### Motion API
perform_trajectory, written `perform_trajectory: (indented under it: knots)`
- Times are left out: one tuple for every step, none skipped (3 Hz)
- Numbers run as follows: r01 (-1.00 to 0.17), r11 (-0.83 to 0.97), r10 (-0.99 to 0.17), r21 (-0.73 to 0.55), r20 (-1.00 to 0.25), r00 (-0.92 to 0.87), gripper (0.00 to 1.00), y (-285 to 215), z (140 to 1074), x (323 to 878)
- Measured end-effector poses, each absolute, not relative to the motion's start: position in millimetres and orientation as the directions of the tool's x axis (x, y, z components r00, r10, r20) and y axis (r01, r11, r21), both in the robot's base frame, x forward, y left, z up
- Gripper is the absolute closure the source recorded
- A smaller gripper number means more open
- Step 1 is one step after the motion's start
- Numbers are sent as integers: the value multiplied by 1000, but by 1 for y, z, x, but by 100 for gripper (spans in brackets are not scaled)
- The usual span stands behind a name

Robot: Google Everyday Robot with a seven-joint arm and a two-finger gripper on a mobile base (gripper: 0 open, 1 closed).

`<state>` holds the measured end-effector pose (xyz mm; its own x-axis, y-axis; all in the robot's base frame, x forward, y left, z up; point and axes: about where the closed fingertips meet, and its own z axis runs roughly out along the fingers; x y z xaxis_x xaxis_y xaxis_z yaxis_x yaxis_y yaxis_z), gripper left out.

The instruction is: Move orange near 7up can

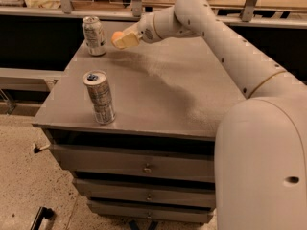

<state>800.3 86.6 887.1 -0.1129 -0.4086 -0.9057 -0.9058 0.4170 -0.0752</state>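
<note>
Gripping the orange [116,39] with the end effector [123,39], clenched around it, in the upper left of the frame above the counter [192,90]. Hanging just right of the 7up can [93,35], apart from it. Standing lower left, well apart: taller slim can [100,97].

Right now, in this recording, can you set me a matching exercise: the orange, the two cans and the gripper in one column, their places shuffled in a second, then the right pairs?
Things
1. orange
2. 7up can
3. slim silver can
4. gripper

Places
A. upright near the front left edge of the tabletop
B. in the air over the tabletop's far side, just right of the 7up can
C. upright at the tabletop's far left corner
D. held in the gripper, off the tabletop

Pairs: 1-D, 2-C, 3-A, 4-B
</note>
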Motion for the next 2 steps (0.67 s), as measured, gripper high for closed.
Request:
perform_trajectory:
  knots:
    - [-913,403,-407,-64,-906,-116,92,96,880,800]
    - [-922,382,-422,-64,-900,-112,69,103,874,796]
